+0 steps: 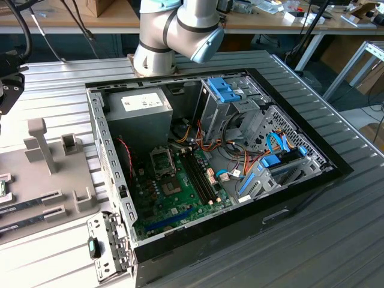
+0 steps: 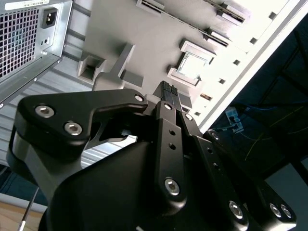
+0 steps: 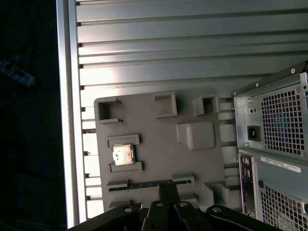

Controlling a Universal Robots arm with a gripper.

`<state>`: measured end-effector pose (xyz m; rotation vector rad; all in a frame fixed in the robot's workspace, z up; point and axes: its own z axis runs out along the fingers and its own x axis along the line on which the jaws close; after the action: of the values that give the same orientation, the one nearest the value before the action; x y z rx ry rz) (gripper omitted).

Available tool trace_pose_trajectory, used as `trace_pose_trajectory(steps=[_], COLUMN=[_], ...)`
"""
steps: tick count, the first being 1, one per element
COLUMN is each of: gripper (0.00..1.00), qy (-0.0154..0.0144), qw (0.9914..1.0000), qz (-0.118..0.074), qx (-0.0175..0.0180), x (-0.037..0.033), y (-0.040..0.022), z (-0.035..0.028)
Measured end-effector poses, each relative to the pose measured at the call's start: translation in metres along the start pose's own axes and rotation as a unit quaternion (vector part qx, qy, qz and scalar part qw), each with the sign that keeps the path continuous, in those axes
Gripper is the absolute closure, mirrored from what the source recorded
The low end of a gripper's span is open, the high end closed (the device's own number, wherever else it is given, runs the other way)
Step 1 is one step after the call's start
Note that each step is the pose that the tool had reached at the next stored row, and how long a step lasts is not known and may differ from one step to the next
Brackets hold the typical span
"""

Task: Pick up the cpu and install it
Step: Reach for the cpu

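Note:
The cpu (image 3: 123,155) is a small silvery square with a green rim. It lies flat in a bracketed nest on the grey fixture plate (image 3: 159,144), and the second wrist view also shows the cpu (image 2: 194,66) there. My gripper (image 3: 167,188) hovers above the plate a short way to one side of the chip. Its black fingertips (image 2: 167,90) are pressed together with nothing between them, so it is shut. In the exterior view the green motherboard (image 1: 180,195) lies inside the open computer case (image 1: 300,180), with a metal-framed socket (image 1: 162,161) near its far end.
The case's rear panel and power-supply grille (image 3: 279,125) stand close beside the fixture plate. Raised grey blocks (image 3: 195,135) and posts (image 1: 39,141) rise from the plate, and long dark memory sticks (image 1: 30,203) lie in its slots. The ribbed metal table (image 3: 192,53) ends at an edge (image 3: 67,120) near the chip.

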<state>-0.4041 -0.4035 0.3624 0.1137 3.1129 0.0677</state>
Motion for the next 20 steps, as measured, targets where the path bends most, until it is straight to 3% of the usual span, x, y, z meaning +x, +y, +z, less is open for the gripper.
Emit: trace_pose_trajectory(steps=[20], gripper=[0.89], qy=[0.0000], qw=[1.00000], qz=[0.000], qx=[0.0000], x=[0.0039], y=[-0.0007], z=[0.0038])
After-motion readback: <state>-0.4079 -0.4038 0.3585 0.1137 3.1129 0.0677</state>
